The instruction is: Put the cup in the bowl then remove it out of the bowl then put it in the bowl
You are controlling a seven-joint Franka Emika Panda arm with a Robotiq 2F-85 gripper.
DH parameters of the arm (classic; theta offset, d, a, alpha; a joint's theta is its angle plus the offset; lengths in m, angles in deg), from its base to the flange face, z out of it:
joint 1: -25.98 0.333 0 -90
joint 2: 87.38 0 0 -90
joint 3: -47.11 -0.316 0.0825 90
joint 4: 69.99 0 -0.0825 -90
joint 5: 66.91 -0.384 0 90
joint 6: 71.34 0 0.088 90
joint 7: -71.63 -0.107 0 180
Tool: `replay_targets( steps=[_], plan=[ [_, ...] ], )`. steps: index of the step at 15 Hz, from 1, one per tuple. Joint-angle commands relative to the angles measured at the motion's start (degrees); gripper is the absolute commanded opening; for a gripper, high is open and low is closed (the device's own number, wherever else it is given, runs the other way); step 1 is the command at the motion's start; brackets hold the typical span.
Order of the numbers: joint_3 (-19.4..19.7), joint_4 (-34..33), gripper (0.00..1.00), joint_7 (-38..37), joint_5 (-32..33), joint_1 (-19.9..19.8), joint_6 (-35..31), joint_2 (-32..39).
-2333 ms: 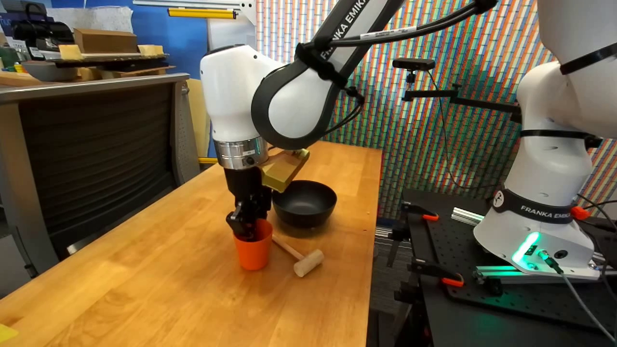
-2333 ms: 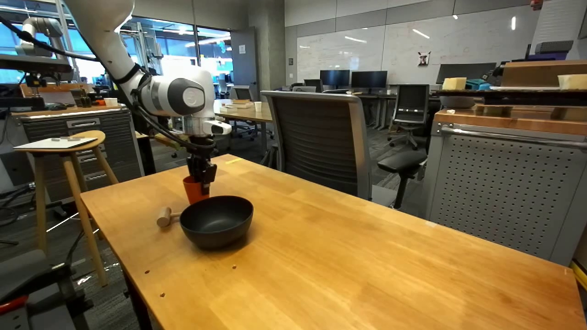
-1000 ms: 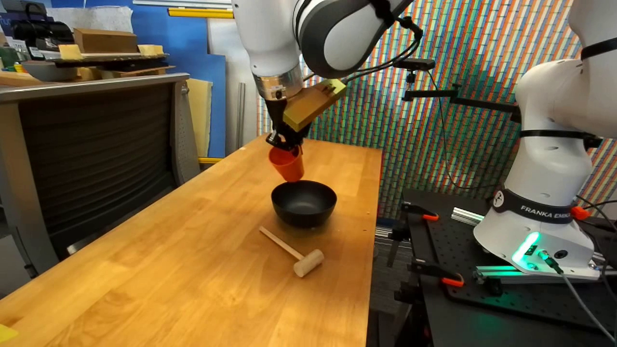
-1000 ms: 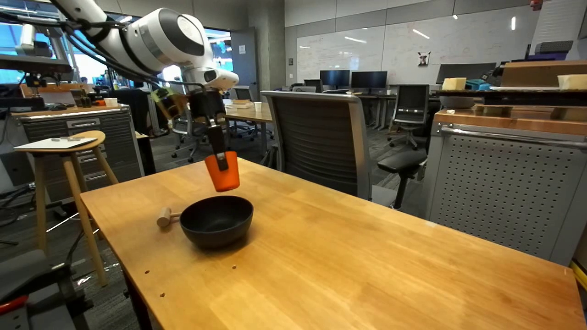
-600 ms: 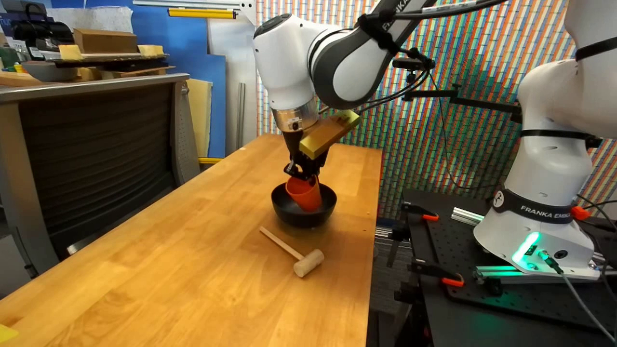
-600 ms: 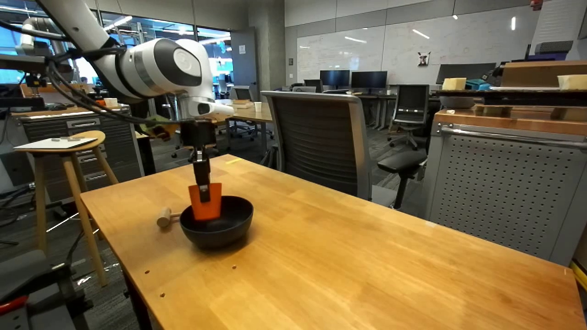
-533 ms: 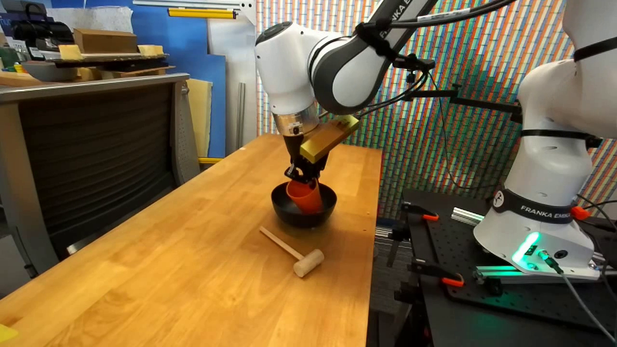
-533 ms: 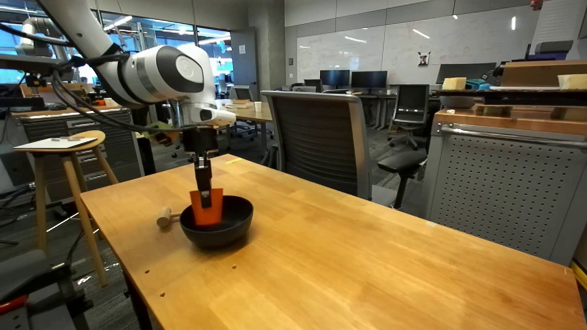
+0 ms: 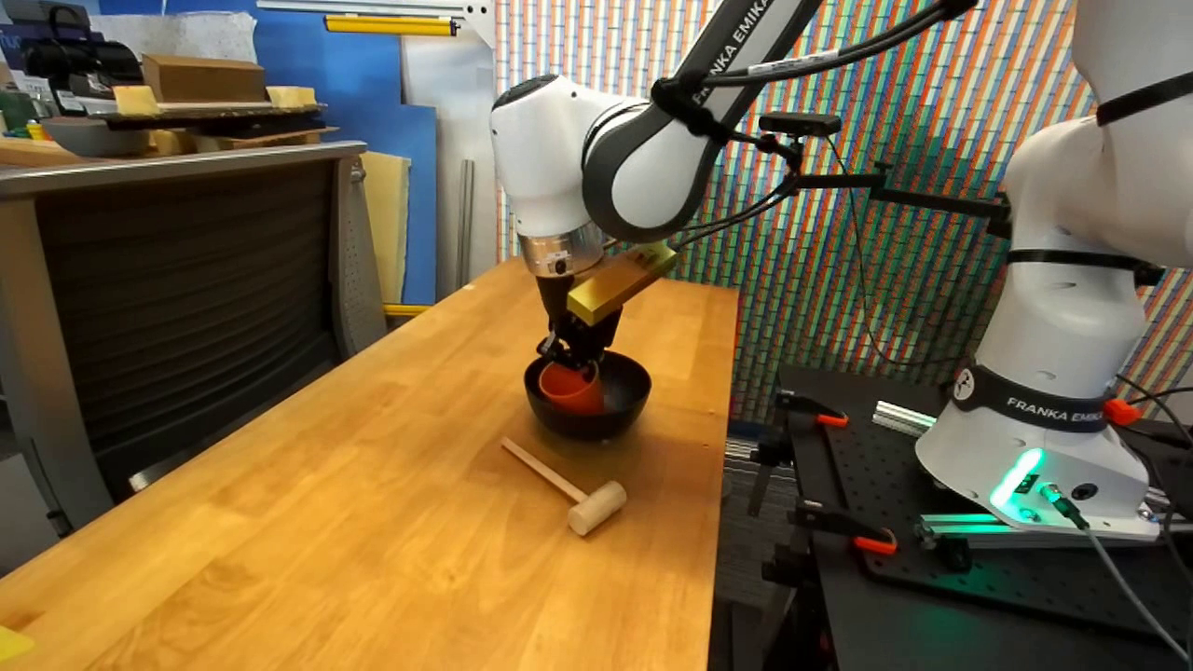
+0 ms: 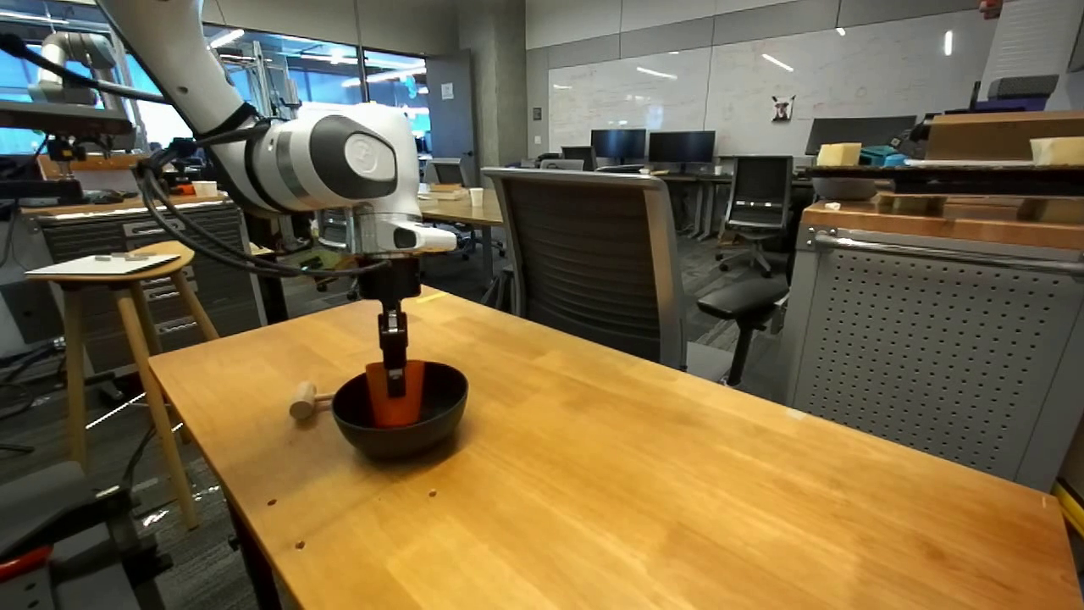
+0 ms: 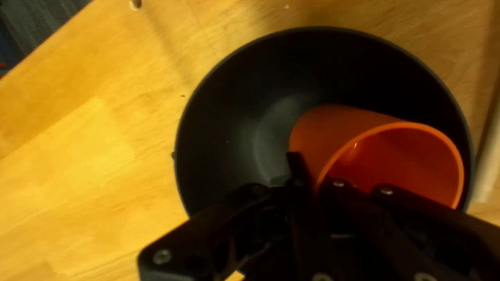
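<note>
The orange-red cup (image 9: 571, 393) is inside the black bowl (image 9: 596, 427), tilted, its mouth leaning to one side. In an exterior view the cup (image 10: 412, 405) shows above the near rim of the bowl (image 10: 436, 430). My gripper (image 9: 580, 365) is shut on the cup's wall, with one finger outside and one inside the mouth. In the wrist view the gripper (image 11: 314, 183) covers part of the cup (image 11: 340, 123), which lies toward the right side of the bowl (image 11: 222, 113). Whether the cup's base touches the bowl's floor is hard to tell.
A wooden mallet (image 9: 596, 508) lies on the wooden table (image 9: 373, 522) close to the bowl; it also shows in an exterior view (image 10: 303, 402). A chair (image 10: 584, 263) stands at the table's edge. The robot base (image 9: 1035, 438) is beside the table.
The gripper lifted the cup off the table near the mallet, carried it over the bowl and lowered it inside. In the last half second the cup sank and shifted slightly. Bowl and mallet stayed put.
</note>
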Motion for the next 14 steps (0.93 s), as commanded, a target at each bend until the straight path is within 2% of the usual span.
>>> replay_targets(
  steps=[1,2,3,4,7,9,13,14],
  plan=[
    [-2.5,-0.5,0.03,10.4,-11.1,-3.5,-8.8,2.6],
    [-3.2,-0.4,0.03,14.1,-14.8,-4.4,-10.8,2.9],
    [-4.1,-0.3,0.20,18.0,-19.1,-5.4,-12.4,3.1],
    [-4.7,-0.4,0.31,21.4,-22.3,-6.0,-13.0,3.4],
    [-6.1,-1.0,0.53,29.5,-28.5,-6.6,-11.6,4.6],
    [-5.9,-1.3,0.69,31.4,-27.7,-5.3,-9.7,4.4],
    [-4.1,-2.2,0.98,29.7,-21.3,-1.1,-6.4,2.1],
    [-3.5,-2.5,1.00,28.8,-18.9,0.1,-5.5,1.3]
  ],
)
